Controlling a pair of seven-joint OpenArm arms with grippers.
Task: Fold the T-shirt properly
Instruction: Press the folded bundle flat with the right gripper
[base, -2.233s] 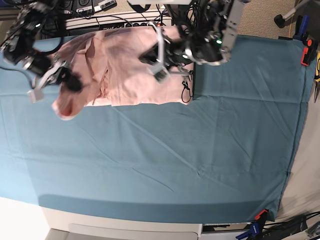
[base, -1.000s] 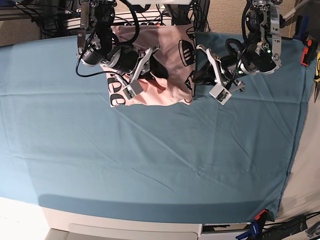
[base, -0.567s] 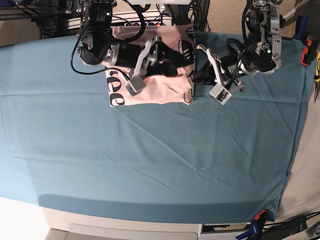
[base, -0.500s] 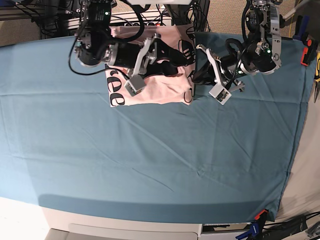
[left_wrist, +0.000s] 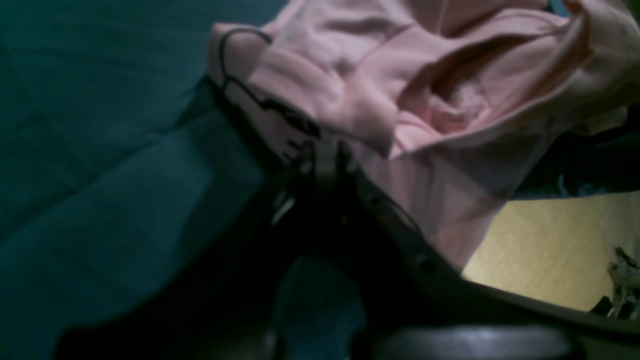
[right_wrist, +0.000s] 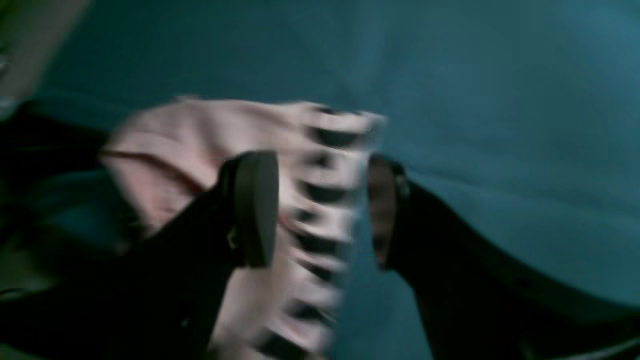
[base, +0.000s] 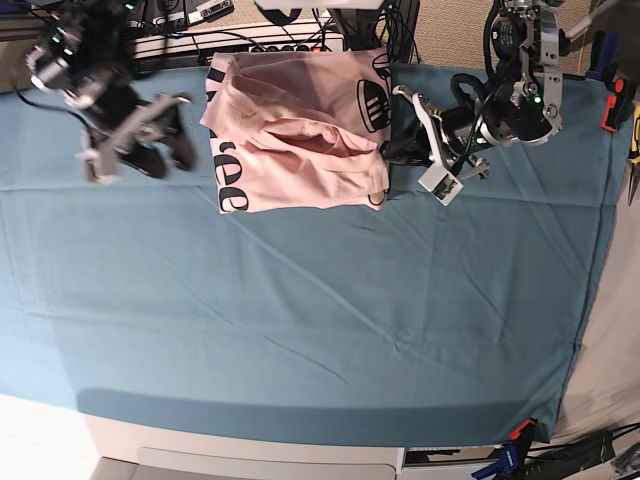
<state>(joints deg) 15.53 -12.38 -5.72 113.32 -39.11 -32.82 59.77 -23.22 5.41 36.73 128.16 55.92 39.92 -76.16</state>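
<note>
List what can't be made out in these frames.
- Left gripper, base view: tips hidden at the T-shirt edge; left wrist view too dark to show whether it pinches fabric.
- Lettering, right wrist view: motion-blurred, unreadable.
- Right gripper, base view: smeared by motion.

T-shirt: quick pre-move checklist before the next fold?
1. Right pincer free of the T-shirt: ok, open, above the teal cloth beside the lettered edge.
2. Left pincer grip: cannot tell; it sits at the shirt's edge by the logo, tips dark and blurred.
3. Shirt flat: not ok, a raised ridge and creases cross the middle.
4. Shirt fully on the cloth: not ok; in the left wrist view a part hangs past the far edge.
5. Edges square: cannot tell.
</note>
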